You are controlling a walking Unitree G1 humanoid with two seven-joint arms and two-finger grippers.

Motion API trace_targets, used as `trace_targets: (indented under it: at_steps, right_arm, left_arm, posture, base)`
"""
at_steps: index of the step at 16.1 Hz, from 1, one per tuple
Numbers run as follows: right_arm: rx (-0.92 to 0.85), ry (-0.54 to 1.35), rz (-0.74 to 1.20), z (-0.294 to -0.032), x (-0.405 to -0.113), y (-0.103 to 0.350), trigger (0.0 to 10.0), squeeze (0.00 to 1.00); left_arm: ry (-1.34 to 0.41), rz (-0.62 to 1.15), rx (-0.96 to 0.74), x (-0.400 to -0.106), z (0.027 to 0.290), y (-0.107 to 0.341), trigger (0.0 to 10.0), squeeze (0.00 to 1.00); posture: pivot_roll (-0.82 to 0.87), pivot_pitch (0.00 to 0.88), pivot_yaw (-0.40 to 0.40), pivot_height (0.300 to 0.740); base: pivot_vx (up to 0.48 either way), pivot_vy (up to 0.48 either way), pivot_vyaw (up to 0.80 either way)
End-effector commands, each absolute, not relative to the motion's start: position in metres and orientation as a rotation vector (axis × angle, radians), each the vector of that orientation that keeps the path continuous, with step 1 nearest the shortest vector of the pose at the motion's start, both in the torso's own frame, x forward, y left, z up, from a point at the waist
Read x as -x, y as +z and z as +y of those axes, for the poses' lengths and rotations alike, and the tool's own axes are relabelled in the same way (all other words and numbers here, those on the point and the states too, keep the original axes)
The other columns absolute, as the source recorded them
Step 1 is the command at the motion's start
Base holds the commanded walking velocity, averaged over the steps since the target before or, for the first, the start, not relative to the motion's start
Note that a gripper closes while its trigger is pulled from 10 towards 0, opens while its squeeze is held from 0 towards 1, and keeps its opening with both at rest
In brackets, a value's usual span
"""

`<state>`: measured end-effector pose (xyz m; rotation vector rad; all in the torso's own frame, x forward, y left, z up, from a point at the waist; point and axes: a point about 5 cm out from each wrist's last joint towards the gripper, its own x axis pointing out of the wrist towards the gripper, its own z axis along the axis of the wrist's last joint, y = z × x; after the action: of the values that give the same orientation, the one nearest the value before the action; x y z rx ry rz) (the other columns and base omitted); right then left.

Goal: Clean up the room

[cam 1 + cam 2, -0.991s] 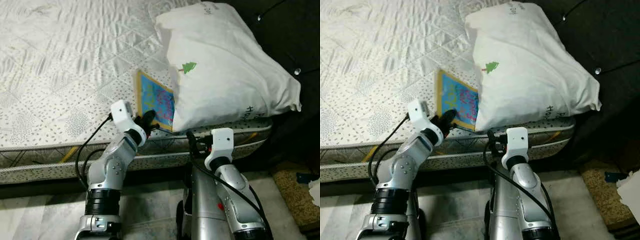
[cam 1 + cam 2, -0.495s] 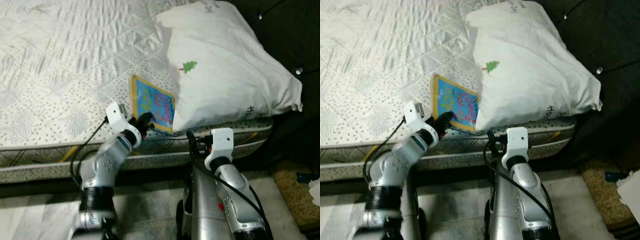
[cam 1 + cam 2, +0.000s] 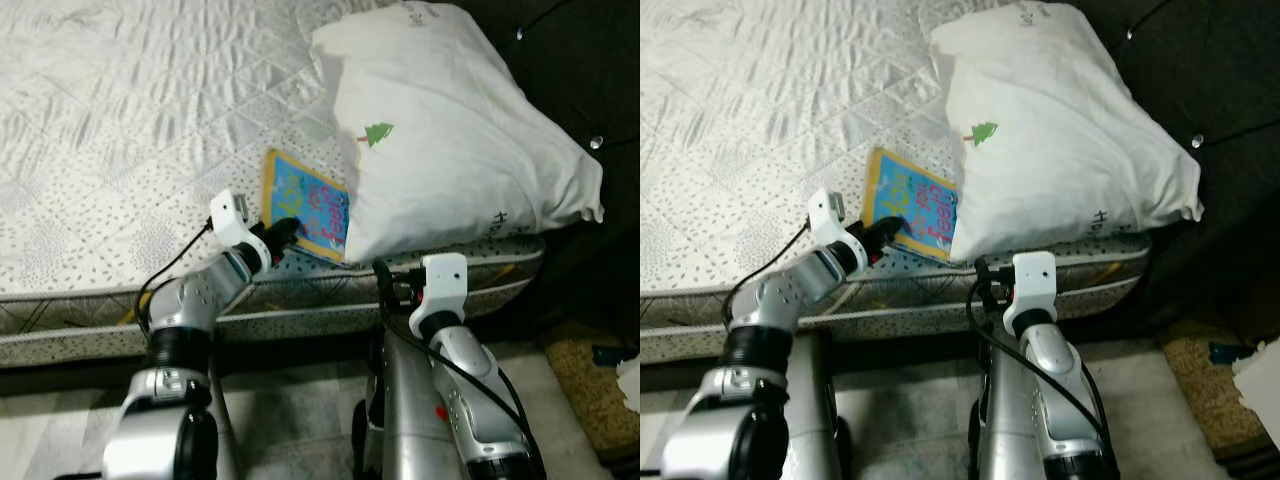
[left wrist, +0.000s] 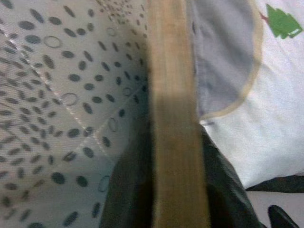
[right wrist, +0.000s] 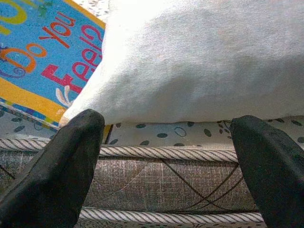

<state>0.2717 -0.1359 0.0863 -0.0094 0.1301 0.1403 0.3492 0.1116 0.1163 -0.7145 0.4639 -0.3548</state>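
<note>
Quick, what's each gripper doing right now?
Left gripper: shut on the book at its near edge.
Right gripper: open, holding nothing, facing the mattress edge below the pillow.

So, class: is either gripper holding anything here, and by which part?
The left gripper holds the book by its near yellow edge, fingers clamped on it. The right gripper is open, holding nothing.

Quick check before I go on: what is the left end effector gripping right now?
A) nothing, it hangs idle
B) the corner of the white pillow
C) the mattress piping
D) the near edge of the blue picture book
D: the left end effector is closed on the yellow-bordered near edge of the blue picture book, which lies on the mattress partly tucked under the pillow.
</note>
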Motion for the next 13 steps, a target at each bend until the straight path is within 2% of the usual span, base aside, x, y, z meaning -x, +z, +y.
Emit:
trace_targets:
  at_steps: [1,8,13]
  right_arm:
    - [0.013,0.125,0.138,-0.14,-0.272,0.084,10.0,0.0]
    - [0.01,0.126,0.142,-0.138,-0.274,0.083,10.0,0.0]
    - [0.003,0.124,0.143,-0.135,-0.278,0.081,10.0,0.0]
  left_arm:
    - [-0.297,0.565,0.651,-0.344,0.117,0.095,10.0,1.0]
    - [-0.293,0.548,0.415,-0.35,0.125,0.091,10.0,1.0]
    - [-0.271,0.551,0.391,-0.346,0.128,0.086,10.0,1.0]
  posture:
    - [-0.03,0.141,-0.063,0.482]
    - [-0.02,0.13,-0.058,0.482]
    - [-0.01,0.117,-0.049,0.482]
  base:
    - [0.0,0.0,0.0]
    - [0.0,0.0,0.0]
    - [0.0,0.0,0.0]
